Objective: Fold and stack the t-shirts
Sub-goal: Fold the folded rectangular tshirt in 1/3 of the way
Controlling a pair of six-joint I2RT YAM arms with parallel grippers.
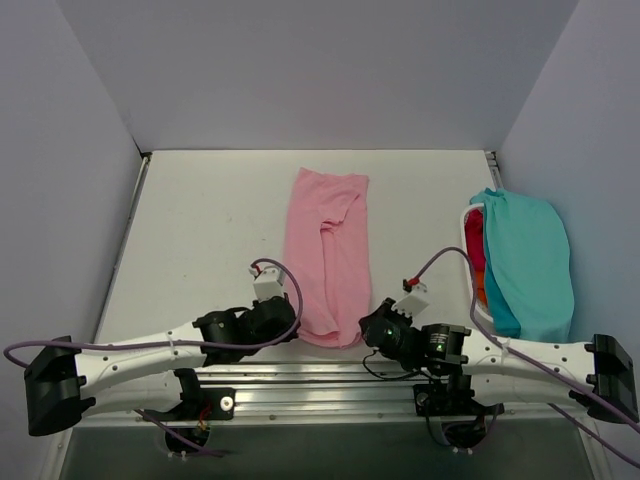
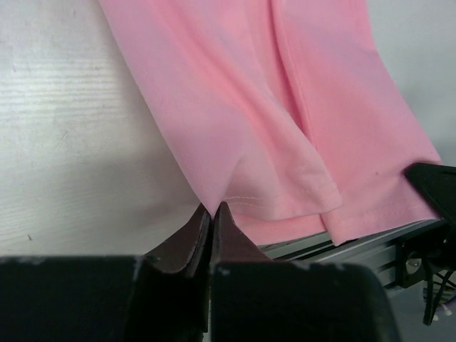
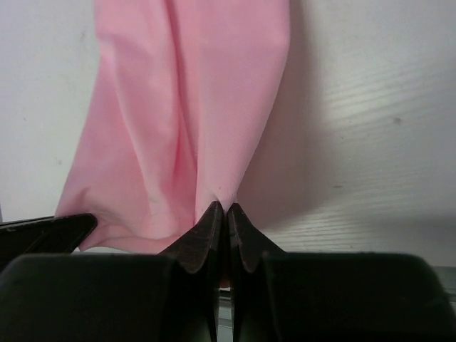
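A light pink t-shirt (image 1: pixel 328 255) lies folded into a long narrow strip down the middle of the table, its near end at the front edge. My left gripper (image 1: pixel 284 318) is shut on the near left corner of the pink t-shirt (image 2: pixel 249 121), the cloth pinched at the fingertips (image 2: pixel 212 208). My right gripper (image 1: pixel 372 328) is shut on the near right corner of the same pink t-shirt (image 3: pixel 192 107), cloth caught between its tips (image 3: pixel 221 208). A teal t-shirt (image 1: pixel 528 262) lies on top of a pile at the right, with red and orange cloth (image 1: pixel 478 262) showing under it.
The white table (image 1: pixel 200 230) is walled at the back and both sides. A metal rail (image 1: pixel 320 385) runs along the front edge under the arms. Purple cables (image 1: pixel 450 262) loop above both wrists.
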